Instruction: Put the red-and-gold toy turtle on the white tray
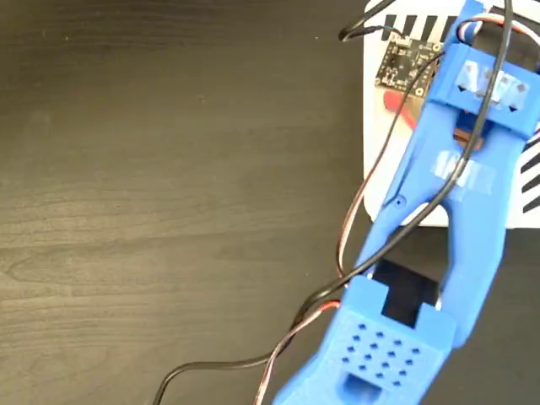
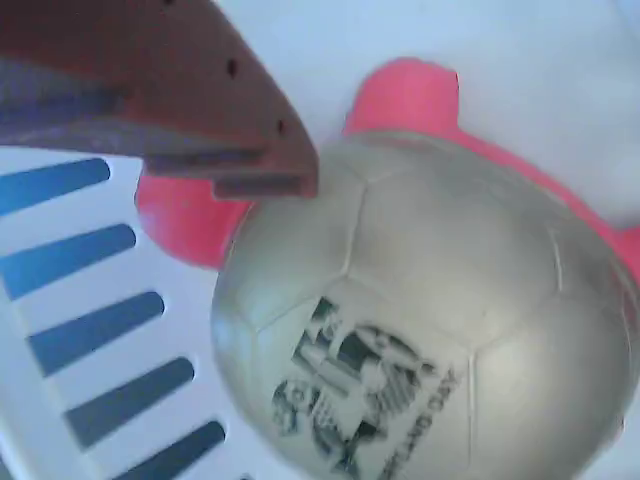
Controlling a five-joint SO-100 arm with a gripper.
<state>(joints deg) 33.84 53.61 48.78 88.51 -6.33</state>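
Note:
The red-and-gold toy turtle [image 2: 420,300] fills the wrist view, its shiny domed shell with black print facing up and its coral-red legs spread on the white tray [image 2: 560,60]. One finger [image 2: 200,90] of my gripper reaches over the shell's upper-left edge; the other finger is out of frame. In the fixed view the blue arm [image 1: 472,152] hangs over the white tray [image 1: 371,84] at the top right. It hides the gripper and most of the turtle, leaving only a red bit of the turtle [image 1: 395,103] showing.
Navy stripes [image 2: 90,330] line the tray's border close to the turtle's left in the wrist view. The dark wooden table [image 1: 169,211] stretches left of the tray. Loose cables [image 1: 253,363] trail from the arm across the table's lower part.

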